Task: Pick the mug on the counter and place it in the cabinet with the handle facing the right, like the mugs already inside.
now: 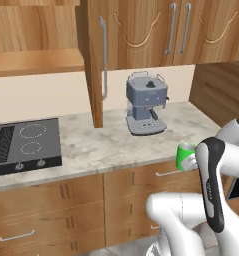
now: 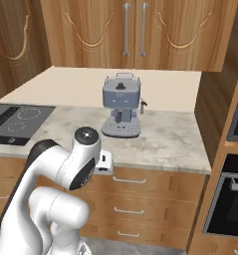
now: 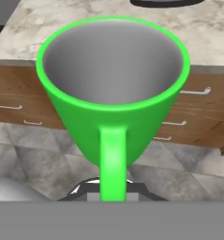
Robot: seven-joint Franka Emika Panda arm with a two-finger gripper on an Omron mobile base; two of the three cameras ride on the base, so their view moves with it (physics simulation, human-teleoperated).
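Note:
The bright green mug (image 3: 112, 110) looms large in the hand view, its pale grey inside facing up and its loop handle pointing back at the camera. My gripper (image 3: 112, 191) is shut on the mug at the handle side, its fingertips showing on either side of the handle. In the left base view the mug (image 1: 184, 155) hangs just past the front edge of the counter (image 1: 116, 145), at about its height and partly behind my forearm. The cabinet (image 1: 36, 62) is up at the left, with its shelf board bare where it shows and its door (image 1: 95, 75) swung out edge-on.
A grey coffee machine (image 1: 146, 105) stands at the back of the counter, below the carved double-door unit (image 1: 176, 30). The dark hob (image 1: 23, 142) lies at the left. Drawers (image 3: 197, 108) and the tiled floor are below the mug. An oven column (image 2: 235, 189) stands at the right.

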